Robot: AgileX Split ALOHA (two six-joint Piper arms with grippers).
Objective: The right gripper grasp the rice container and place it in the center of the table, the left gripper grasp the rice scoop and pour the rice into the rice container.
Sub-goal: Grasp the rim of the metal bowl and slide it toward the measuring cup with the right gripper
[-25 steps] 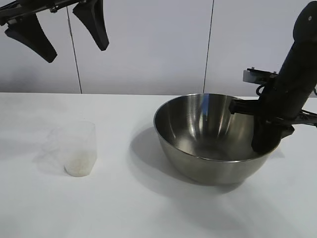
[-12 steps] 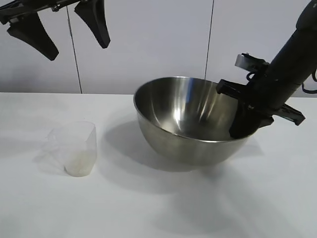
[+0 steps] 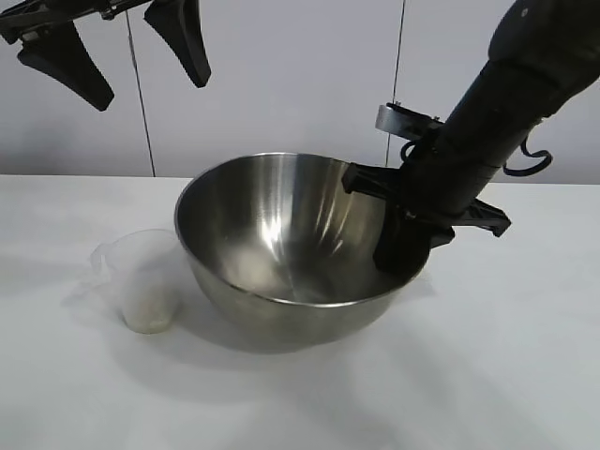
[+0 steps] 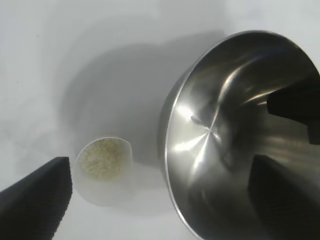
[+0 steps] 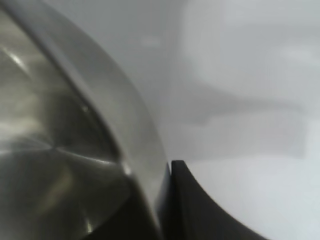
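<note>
White counter (image 3: 487,375) before pale panelled wall. Bowl (image 3: 281,244) near counter centre, tilted, its right rim pinched by right pincer (image 3: 398,253), one finger inside, one outside. Scoop (image 3: 142,279) upright just left of bowl, rice (image 4: 103,159) in its bottom. Left pincer (image 3: 112,47) high above counter's back-left part, fingers spread wide, holding nothing.

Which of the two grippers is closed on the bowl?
The right gripper: its fingers pinch the steel bowl's rim, one inside and one outside. The left gripper hangs open, high above the cup, holding nothing.
</note>
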